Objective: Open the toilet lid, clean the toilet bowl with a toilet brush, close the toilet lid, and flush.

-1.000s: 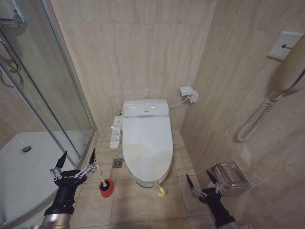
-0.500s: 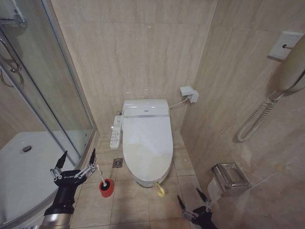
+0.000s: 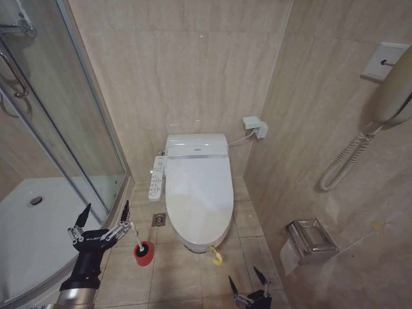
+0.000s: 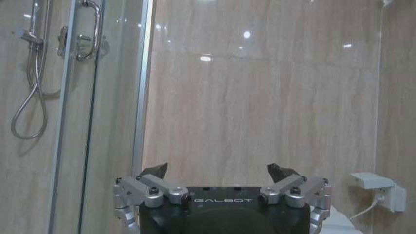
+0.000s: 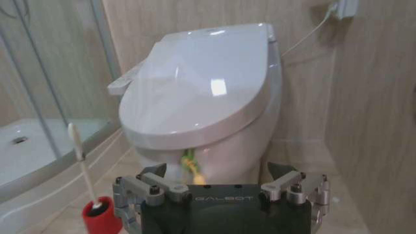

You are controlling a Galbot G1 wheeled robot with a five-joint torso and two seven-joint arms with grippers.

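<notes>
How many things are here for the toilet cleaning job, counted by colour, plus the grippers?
White: 3, the toilet lid, the toilet bowl, the toilet brush
Red: 1, the brush holder
Green and yellow: 1, the loop tag
Grippers: 2, left gripper, right gripper, both open
Total: 7

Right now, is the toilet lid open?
No, the toilet lid lies flat and shut over the toilet bowl, with its little green-and-yellow tag hanging at the front edge.
</notes>
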